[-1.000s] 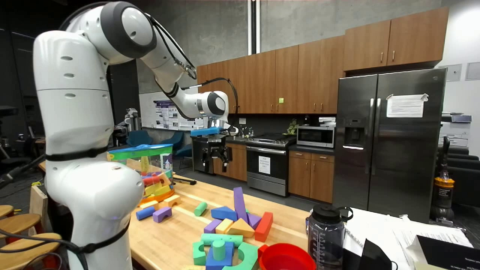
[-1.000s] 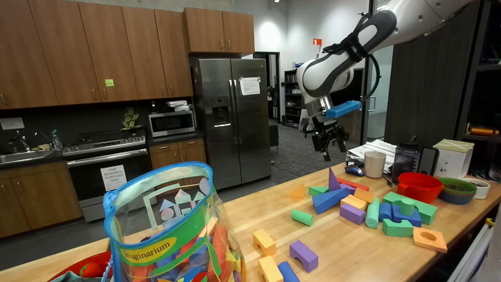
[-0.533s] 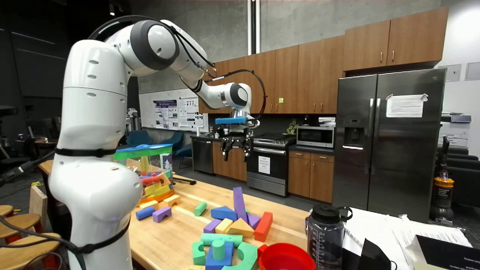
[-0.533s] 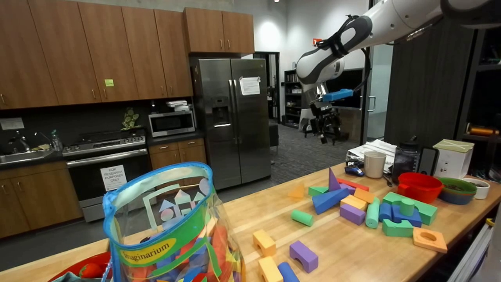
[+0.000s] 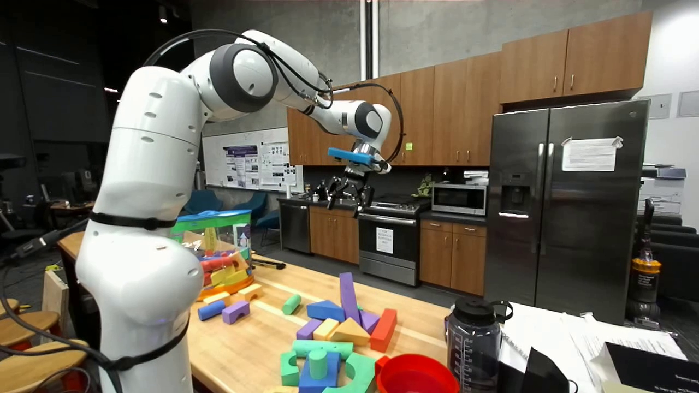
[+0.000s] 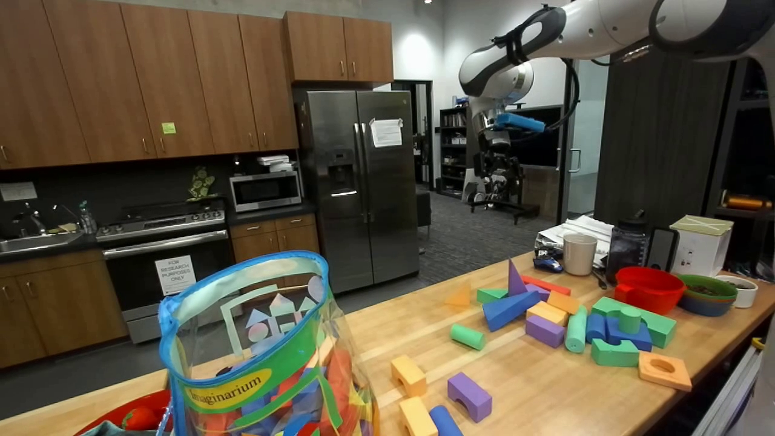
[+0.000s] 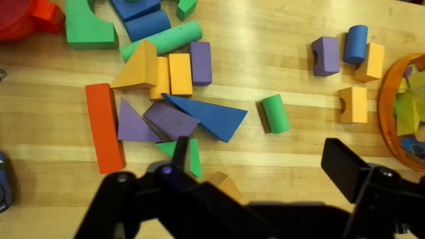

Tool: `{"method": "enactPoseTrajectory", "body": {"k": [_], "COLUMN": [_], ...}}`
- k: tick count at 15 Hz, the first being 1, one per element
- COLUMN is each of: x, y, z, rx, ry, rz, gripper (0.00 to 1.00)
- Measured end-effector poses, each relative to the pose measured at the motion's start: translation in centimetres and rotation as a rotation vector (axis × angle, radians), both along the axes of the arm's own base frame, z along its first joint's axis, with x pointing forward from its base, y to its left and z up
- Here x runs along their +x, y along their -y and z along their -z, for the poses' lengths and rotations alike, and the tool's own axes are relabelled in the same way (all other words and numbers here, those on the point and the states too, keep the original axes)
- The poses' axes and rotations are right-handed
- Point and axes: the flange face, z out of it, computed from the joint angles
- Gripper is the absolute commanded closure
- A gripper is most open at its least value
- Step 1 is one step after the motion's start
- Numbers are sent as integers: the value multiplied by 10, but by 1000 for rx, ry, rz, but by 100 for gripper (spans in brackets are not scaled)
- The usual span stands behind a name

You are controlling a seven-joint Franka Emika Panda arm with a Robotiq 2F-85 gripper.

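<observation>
My gripper (image 7: pixel 257 149) is open and empty, with its two black fingers wide apart. In both exterior views the gripper (image 5: pixel 345 206) (image 6: pixel 500 186) hangs high above the table, tilted, touching nothing. In the wrist view a green triangle (image 7: pixel 196 159) lies below, partly hidden by the left finger. An orange block (image 7: pixel 229 188) shows between the fingers, partly covered by the gripper. A green cylinder (image 7: pixel 276 114) lies alone farther up. A blue wedge (image 7: pixel 217 116) leans on a purple block (image 7: pixel 171 119). A purple triangle (image 7: pixel 134 124) and a long red block (image 7: pixel 104 129) lie beside them.
A clear bag of blocks (image 6: pixel 242 378) stands at one table end (image 6: pixel 545 387). Purple (image 6: pixel 470 396), yellow and blue blocks lie near it. A red bowl (image 6: pixel 651 292), a dark bottle (image 5: pixel 474 349), a mug (image 6: pixel 579 254) and papers stand at the other end.
My gripper has risen and moved outward, rightward in an exterior view, and has tilted. The arm has stretched forward. The blocks have not moved.
</observation>
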Motion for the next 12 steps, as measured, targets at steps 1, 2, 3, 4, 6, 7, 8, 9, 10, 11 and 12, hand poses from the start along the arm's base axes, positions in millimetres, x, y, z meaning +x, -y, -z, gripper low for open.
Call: {"method": "enactPoseTrajectory", "body": {"k": [1, 2, 3, 4, 6, 7, 8, 9, 10, 11, 12], "x": [2, 3, 5, 8, 14, 17, 21, 24, 28, 31, 34], "y": [1, 1, 3, 6, 13, 18, 23, 26, 29, 32, 35], "z": [-3, -6, -7, -8, -9, -10, -12, -14, -16, -19, -22], "rx": [27, 47, 57, 47, 4, -45, -81, -109, -131, -146, -156], "ry": [-10, -21, -31, -34, -28, -14, 5, 22, 39, 56, 72], "rz": [7, 13, 20, 38, 62, 69, 79, 92, 106, 119, 131], "gripper": [0, 0, 0, 0, 0, 0, 0, 0, 0, 0, 0]}}
